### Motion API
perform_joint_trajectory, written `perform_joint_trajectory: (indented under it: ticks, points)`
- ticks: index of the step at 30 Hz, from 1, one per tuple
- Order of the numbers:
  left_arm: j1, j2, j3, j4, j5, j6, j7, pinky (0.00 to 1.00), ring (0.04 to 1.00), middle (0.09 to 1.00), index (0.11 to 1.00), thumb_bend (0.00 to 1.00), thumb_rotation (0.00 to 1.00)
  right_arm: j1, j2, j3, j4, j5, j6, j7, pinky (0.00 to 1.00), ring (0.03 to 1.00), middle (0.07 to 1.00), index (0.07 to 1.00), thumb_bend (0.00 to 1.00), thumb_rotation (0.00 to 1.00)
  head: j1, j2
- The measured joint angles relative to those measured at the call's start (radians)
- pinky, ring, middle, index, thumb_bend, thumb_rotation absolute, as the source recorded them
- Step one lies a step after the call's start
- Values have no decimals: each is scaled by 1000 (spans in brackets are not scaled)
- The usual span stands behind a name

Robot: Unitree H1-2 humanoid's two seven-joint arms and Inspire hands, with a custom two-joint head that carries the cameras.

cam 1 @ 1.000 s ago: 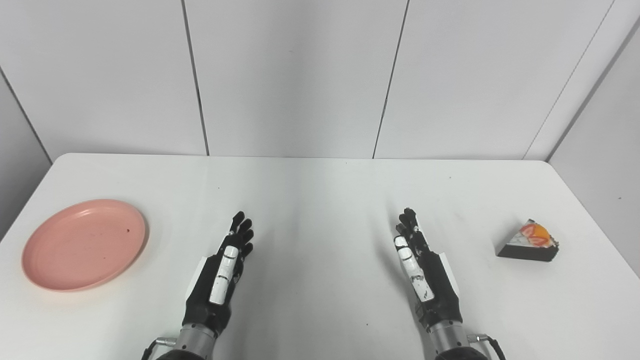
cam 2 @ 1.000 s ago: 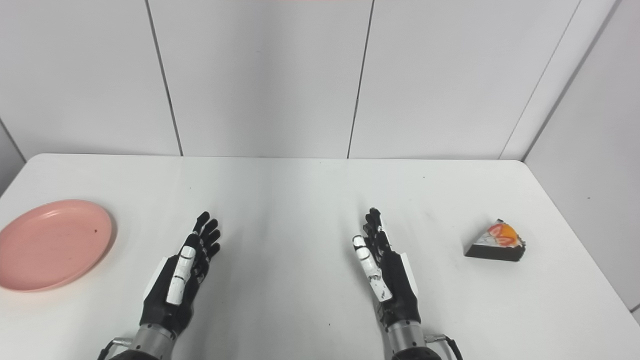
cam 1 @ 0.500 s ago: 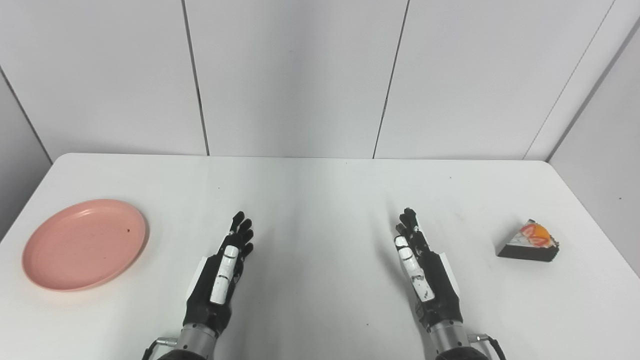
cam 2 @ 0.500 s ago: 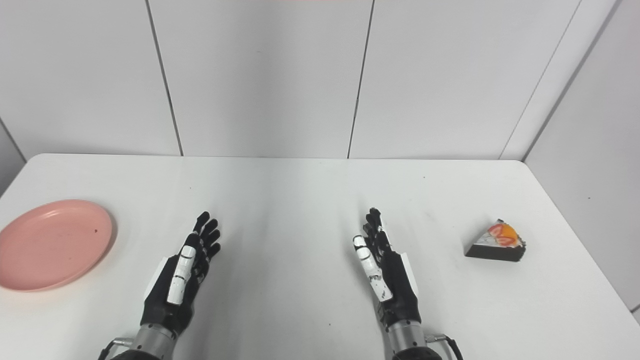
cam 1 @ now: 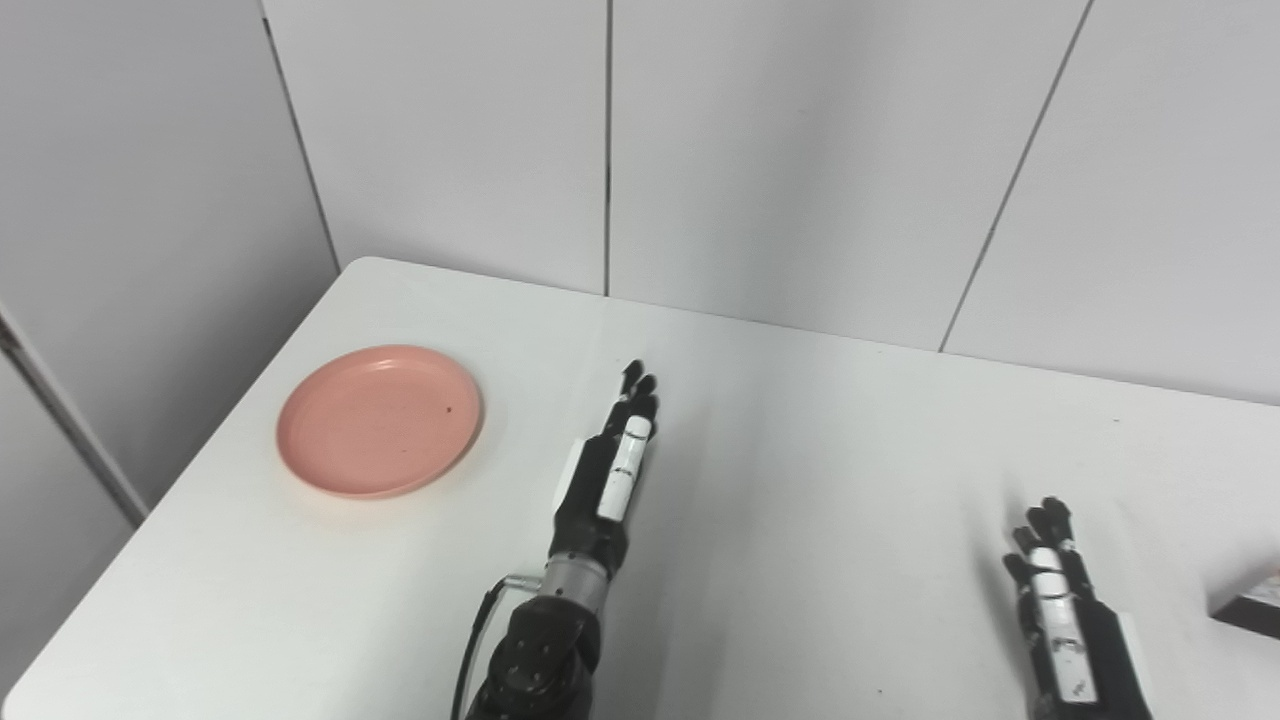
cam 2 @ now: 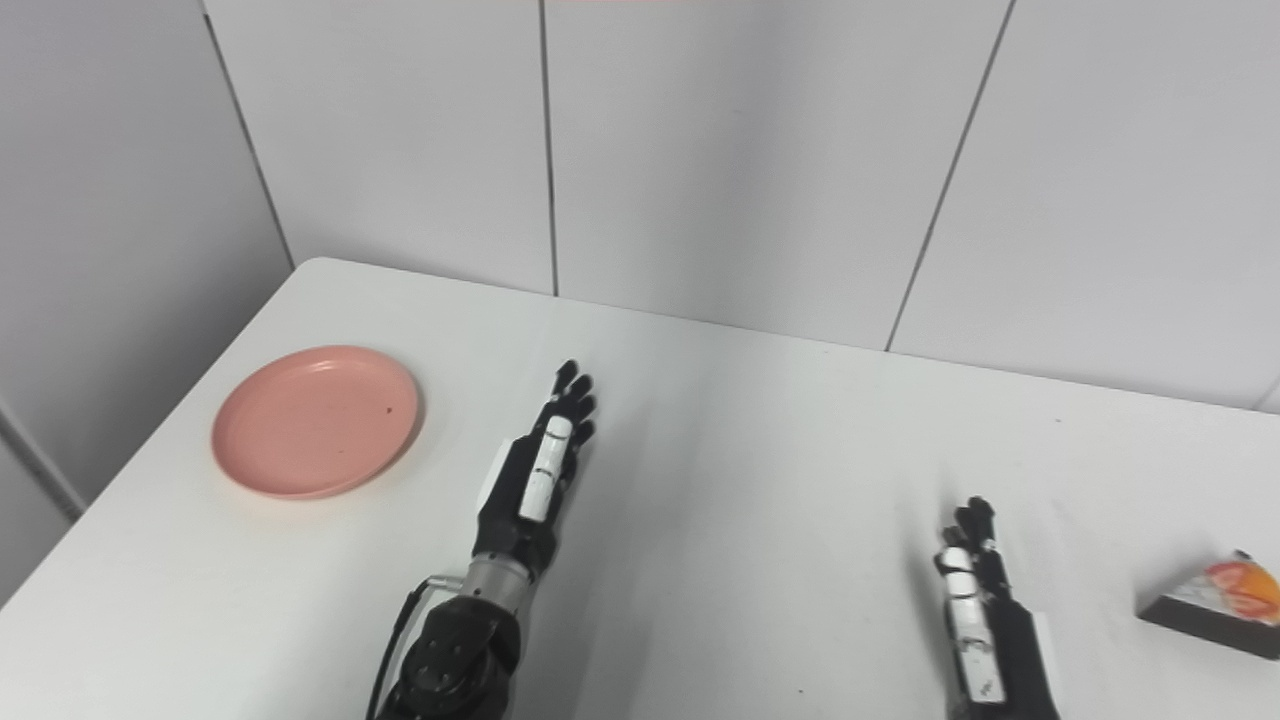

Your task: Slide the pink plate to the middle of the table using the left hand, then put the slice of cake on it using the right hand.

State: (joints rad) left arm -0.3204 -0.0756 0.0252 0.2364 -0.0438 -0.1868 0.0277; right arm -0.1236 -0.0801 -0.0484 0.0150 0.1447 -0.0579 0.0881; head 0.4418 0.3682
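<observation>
The pink plate (cam 1: 378,419) lies empty on the white table (cam 1: 820,430) near its left edge. My left hand (cam 1: 612,468) is open, fingers straight and pointing away from me, held to the right of the plate and apart from it. My right hand (cam 2: 978,612) is open and empty near the bottom right, fingers straight. The slice of cake (cam 2: 1215,604), dark with orange and red fruit on top, sits on the table to the right of the right hand, near the picture's right edge. Only its corner (cam 1: 1250,606) shows in the left eye view.
Grey wall panels (cam 1: 780,150) stand behind the table's far edge. The table's left edge (cam 1: 200,450) runs close beside the plate. A black cable (cam 1: 478,640) hangs by my left forearm.
The camera has swung left, so the whole scene has shifted right in the picture. My left arm has stretched forward, farther from me. The plate and cake have not moved on the table.
</observation>
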Motion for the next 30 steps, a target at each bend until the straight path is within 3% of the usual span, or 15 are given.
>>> perform_joint_trajectory:
  ticks: [8,13,16,20,23,30]
  points:
    - [-58,92,127,-64,-4,0,67,1000,978,972,968,724,998,-4,-7,-6,15,15,-26,17,1000,1000,1000,1000,546,802,40,-28]
    - [-105,160,211,-128,-5,55,112,956,912,902,900,727,1000,-13,-10,-10,28,21,-37,24,1000,1000,1000,1000,594,814,66,-40]
    - [-110,203,243,-128,-4,97,127,923,883,877,879,725,1000,-25,-19,-12,42,26,-41,31,1000,1000,1000,1000,592,807,74,-40]
    - [-109,220,288,-128,4,130,177,824,818,823,824,707,1000,-30,-23,-18,50,33,-50,39,1000,1000,1000,1000,589,800,84,-46]
    - [-110,252,320,-124,4,132,197,829,800,799,800,674,1000,-33,-22,-22,55,34,-58,39,1000,1000,1000,1000,617,793,89,-46]
    - [-109,310,404,-43,-35,127,232,855,770,762,772,700,1000,-40,-22,-30,67,35,-69,41,1000,1000,1000,1000,634,793,95,-52]
